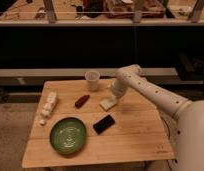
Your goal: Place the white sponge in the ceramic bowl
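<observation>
The white sponge [107, 104] lies flat on the wooden table [140, 135], right of centre. My gripper [114, 96] is at the end of the white arm, right above the sponge's far right edge. The green ceramic bowl [68, 135] sits at the front left of the table, well apart from the sponge, with nothing in it.
A translucent white cup [92, 80] stands at the back middle. A small dark red object [82, 101] lies left of the sponge. A black slab [104, 124] lies between sponge and bowl. A row of white cubes [48, 106] lies at the left edge.
</observation>
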Controlling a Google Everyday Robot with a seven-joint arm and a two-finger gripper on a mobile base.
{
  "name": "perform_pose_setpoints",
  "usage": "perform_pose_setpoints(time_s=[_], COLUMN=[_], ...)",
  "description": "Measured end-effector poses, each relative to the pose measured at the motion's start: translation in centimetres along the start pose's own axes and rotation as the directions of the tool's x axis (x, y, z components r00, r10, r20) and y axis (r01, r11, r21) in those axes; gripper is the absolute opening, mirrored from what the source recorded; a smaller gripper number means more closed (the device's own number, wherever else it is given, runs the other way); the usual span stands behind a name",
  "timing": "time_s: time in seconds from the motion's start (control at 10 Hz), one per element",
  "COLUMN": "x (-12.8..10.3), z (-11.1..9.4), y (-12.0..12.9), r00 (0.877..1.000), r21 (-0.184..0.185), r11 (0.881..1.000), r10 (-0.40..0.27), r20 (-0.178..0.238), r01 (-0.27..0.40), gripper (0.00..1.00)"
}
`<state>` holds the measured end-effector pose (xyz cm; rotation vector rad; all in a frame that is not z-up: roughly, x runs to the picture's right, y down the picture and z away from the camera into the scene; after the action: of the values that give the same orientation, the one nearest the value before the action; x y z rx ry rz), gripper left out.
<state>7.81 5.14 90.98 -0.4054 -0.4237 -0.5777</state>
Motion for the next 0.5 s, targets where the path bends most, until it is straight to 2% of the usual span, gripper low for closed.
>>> perform_pose_setpoints(time_s=[0.5], x=[0.3], z=[3.9], y=[1.0], r00=[1.000], r21=[-0.064], r11=[0.998], r10=[-0.001], r20=[0.006], r01=[0.002], gripper=[0.80])
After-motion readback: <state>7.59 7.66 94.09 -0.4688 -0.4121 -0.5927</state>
